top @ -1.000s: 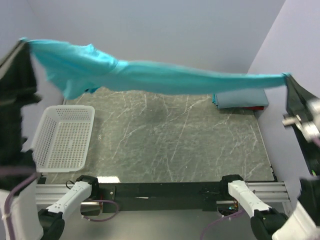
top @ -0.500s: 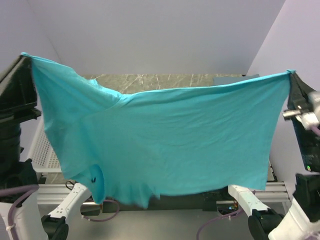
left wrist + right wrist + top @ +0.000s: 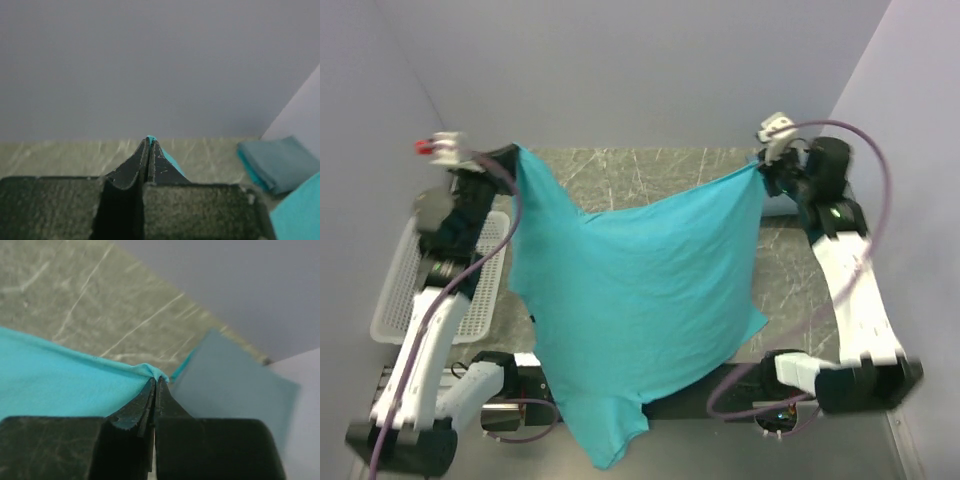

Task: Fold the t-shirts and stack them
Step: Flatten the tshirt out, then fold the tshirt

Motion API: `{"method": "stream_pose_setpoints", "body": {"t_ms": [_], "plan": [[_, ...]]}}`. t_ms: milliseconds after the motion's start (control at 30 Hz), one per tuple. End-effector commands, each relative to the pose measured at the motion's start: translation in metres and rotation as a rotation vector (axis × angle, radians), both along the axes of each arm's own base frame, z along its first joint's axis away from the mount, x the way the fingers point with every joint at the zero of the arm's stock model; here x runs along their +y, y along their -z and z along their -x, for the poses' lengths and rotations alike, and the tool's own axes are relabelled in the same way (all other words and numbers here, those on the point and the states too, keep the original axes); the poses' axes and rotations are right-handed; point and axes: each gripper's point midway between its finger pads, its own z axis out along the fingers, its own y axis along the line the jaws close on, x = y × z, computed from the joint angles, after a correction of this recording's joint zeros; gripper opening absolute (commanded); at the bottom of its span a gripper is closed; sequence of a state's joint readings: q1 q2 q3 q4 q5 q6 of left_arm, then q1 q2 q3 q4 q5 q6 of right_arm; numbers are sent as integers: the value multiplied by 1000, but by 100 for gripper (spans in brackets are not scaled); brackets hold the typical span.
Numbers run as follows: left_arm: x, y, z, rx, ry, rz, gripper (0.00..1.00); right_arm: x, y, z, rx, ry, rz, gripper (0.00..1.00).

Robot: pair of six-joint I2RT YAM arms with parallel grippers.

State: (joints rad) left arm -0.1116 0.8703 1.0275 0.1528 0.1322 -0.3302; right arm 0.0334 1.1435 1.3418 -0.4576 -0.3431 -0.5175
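Marble table [image 3: 650,175], grey walls. We log the teal t-shirt [image 3: 640,300], stretched wide a moment ago, now sagging over the table. Clamped on its corners above the table's far edge: left gripper [image 3: 514,157], right gripper [image 3: 760,170]. Folded slate-blue t-shirt [image 3: 232,380]: table's far-right corner. Lay-down looks begun.

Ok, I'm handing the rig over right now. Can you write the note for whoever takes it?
Left pincer: shut on one upper corner of the hanging teal t-shirt.
Right pincer: shut on the other upper corner.
Teal t-shirt: held spread between the two arms above the table, with its lower end drooping past the near edge.
Slate-blue t-shirt: lying folded at the far right of the table.
White basket: on the left, under the left arm.
Done: the slate-blue t-shirt is folded.
Left: lay the teal t-shirt flat, fold it and stack the two.
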Motion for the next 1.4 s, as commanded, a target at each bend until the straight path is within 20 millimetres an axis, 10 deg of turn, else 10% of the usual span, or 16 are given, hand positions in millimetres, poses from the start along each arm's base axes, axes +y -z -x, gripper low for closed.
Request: {"method": "stream_pose_setpoints", "body": {"t_ms": [0,100,167,333,433,733,1000,1367], "plan": [[5,66,-57,135,-59,-4,0,19,54,-52,89,-80,-9,0],[7,163,-129,369,-103,-31,0,27,115,-105,213,-84,34,0],[14,192,-157,449,-138,-53,0,34,170,-135,329,-83,49,0],[22,274,-226,680,-154,-83,0,40,225,-193,418,-4,87,0],[28,290,-244,715,-162,-83,0,42,228,-208,396,32,98,0],[52,255,-270,650,-193,-83,0,3,212,-240,314,201,78,0],[32,233,-278,613,-77,-88,0,1,213,-234,319,207,71,0],[19,232,-236,607,1,-93,0,7,214,-214,336,138,37,0]]}}
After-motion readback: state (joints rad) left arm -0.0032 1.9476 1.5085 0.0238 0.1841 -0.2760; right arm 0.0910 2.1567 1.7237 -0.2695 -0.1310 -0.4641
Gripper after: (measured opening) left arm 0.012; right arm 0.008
